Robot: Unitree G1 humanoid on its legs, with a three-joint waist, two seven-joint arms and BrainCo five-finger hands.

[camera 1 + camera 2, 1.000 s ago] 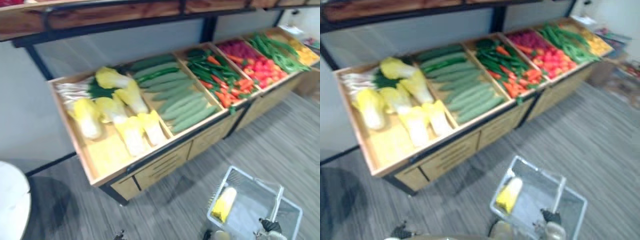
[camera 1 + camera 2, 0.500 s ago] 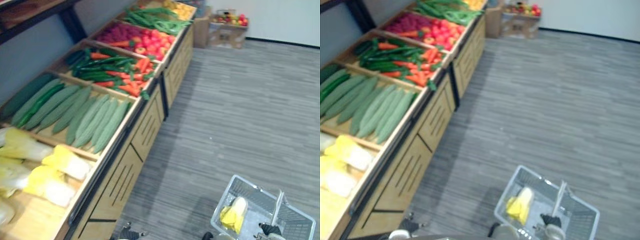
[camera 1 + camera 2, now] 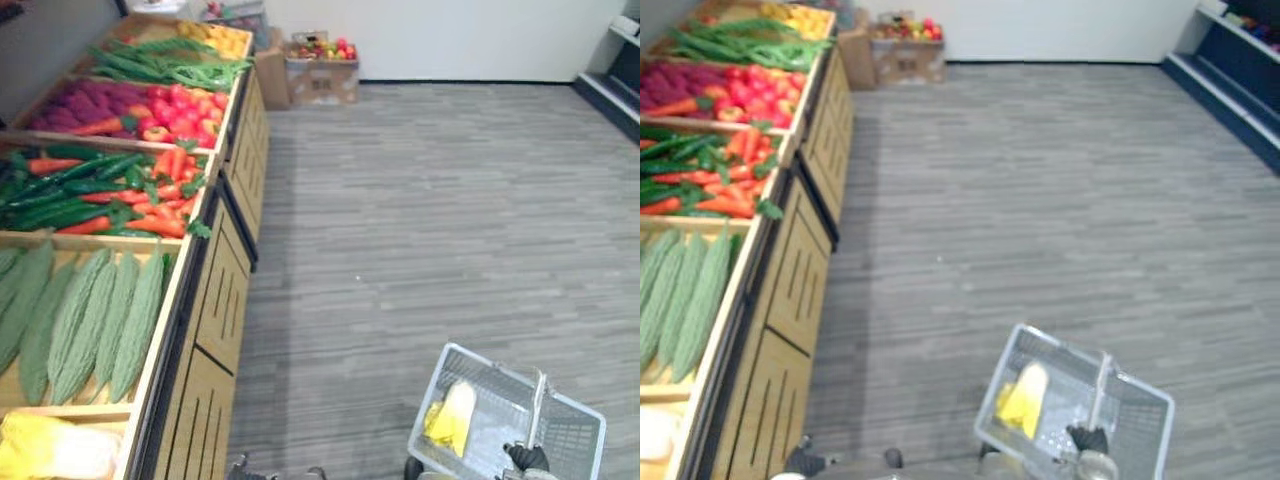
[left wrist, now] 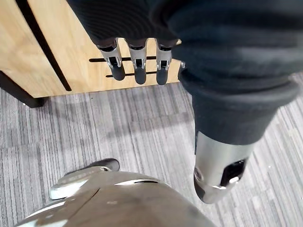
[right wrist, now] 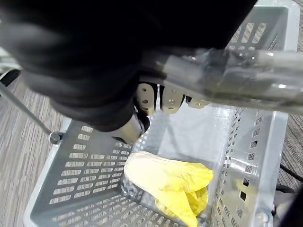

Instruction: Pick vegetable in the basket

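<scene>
A grey plastic basket (image 3: 470, 361) hangs low at my right side, over the floor. Inside it lies one yellow-white napa cabbage (image 3: 452, 415), against the wall nearer the stand. My right hand (image 3: 527, 457) is shut on the basket's handle (image 5: 227, 71), its fingers (image 5: 163, 97) curled under the bar above the cabbage (image 5: 165, 179). In the left wrist view my left hand (image 4: 137, 66) hangs open and holds nothing, close to the stand's wooden front.
A long wooden stand (image 3: 215, 300) runs down the left with bins of bitter gourds (image 3: 90, 310), carrots and green vegetables (image 3: 110, 190), tomatoes (image 3: 170, 105) and green beans (image 3: 170, 65). A cardboard box of fruit (image 3: 320, 70) stands at the far wall, dark shelving (image 3: 615, 80) at the right. Grey floor lies between.
The camera has swung along the stand, so the cabbage bin has slid almost out of view and open floor shows. The basket stays in my right hand with the cabbage in it.
</scene>
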